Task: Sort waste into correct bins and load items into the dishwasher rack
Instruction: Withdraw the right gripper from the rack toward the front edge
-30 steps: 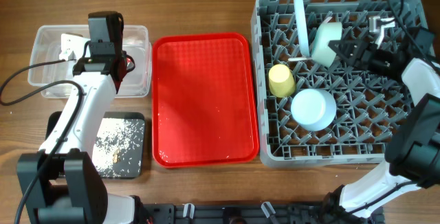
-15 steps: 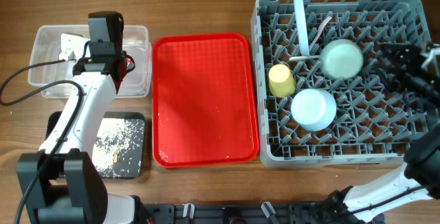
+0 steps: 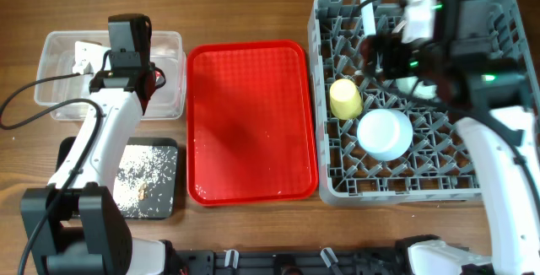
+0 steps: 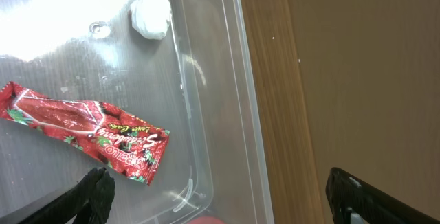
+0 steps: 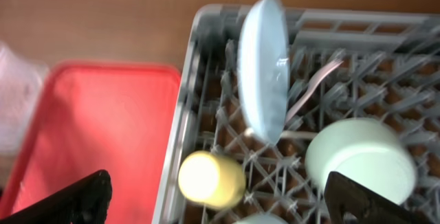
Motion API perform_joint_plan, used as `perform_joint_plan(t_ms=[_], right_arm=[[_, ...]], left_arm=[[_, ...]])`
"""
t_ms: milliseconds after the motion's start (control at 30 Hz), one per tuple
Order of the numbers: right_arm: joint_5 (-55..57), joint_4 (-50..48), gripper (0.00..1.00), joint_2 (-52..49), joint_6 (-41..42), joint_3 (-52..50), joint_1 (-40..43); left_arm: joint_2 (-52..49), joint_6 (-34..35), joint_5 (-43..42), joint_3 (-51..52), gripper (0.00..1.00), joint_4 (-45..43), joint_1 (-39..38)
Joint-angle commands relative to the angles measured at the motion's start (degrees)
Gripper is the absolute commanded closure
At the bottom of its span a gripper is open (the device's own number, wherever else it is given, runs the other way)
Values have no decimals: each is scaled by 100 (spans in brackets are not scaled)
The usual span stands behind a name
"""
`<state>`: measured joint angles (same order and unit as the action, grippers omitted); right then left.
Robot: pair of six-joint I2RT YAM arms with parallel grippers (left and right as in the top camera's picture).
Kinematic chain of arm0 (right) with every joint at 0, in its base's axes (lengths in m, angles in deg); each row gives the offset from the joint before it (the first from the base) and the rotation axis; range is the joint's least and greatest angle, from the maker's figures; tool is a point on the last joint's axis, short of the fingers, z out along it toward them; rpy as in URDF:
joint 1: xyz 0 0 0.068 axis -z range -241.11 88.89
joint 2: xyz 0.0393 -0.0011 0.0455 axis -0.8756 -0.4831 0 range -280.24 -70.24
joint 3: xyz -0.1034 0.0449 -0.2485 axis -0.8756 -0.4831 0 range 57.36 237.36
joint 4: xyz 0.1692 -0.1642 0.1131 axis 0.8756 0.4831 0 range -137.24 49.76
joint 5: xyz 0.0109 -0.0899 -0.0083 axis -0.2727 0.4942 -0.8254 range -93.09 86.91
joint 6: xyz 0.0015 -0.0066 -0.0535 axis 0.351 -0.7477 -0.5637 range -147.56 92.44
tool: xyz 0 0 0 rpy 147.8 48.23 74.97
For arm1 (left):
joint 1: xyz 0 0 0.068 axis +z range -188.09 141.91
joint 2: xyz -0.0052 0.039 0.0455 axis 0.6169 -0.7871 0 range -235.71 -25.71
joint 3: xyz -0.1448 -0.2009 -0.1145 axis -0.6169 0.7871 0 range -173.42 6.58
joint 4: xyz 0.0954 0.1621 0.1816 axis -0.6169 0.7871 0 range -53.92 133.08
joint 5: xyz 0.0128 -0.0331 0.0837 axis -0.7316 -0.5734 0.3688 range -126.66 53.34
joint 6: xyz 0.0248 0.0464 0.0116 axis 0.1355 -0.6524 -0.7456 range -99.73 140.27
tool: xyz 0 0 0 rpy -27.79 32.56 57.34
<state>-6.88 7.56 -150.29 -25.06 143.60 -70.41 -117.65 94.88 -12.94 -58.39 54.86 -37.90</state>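
My left gripper [image 4: 220, 196] hangs open and empty over the right end of the clear tub [image 4: 227, 80]. In the tub lie the red snack wrapper [image 4: 82, 131] and a white crumpled scrap [image 4: 152, 11]. My right gripper [image 5: 216, 200] is open and empty above the back of the grey dishwasher rack [image 3: 405, 192]. Under it, the light blue plate [image 5: 265, 66] stands on edge. The yellow cup [image 5: 210, 179] and mint bowl [image 5: 361, 159] sit upside down among the pegs. A white utensil handle [image 5: 313, 90] lies behind the plate. Beige crumbs [image 3: 139, 174] cover the black tray [image 3: 173, 144].
A pale blue round dish [image 3: 385, 134] sits upside down in the rack's front half. The flat red serving tray [image 3: 249, 123] lies between the tub and the rack. The right arm hides the rack's back right part from overhead.
The right gripper let go of the mint bowl, which now rests in the rack. The right arm pulled back to the right, then swung in over the rack's back. The left arm stayed put.
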Motion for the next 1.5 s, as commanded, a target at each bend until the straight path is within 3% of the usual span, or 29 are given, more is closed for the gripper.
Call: perform_joint_plan(t_ms=[0, 667, 1133, 1267, 1467], right_arm=[[824, 293, 0, -289, 221, -186, -452], [826, 284, 0, -446, 214, -186, -522], [938, 254, 0, 3797, 177, -411, -520], [1235, -448, 0, 5003, 190, -1528, -313], [11, -2918, 0, 7027, 205, -4509, 535]], left_arm=[[15, -90, 96, 4, 0, -9, 31], [15, -90, 96, 4, 0, -9, 31], [15, -90, 96, 4, 0, -9, 31], [15, -90, 96, 4, 0, -9, 31], [15, -90, 96, 4, 0, -9, 31]])
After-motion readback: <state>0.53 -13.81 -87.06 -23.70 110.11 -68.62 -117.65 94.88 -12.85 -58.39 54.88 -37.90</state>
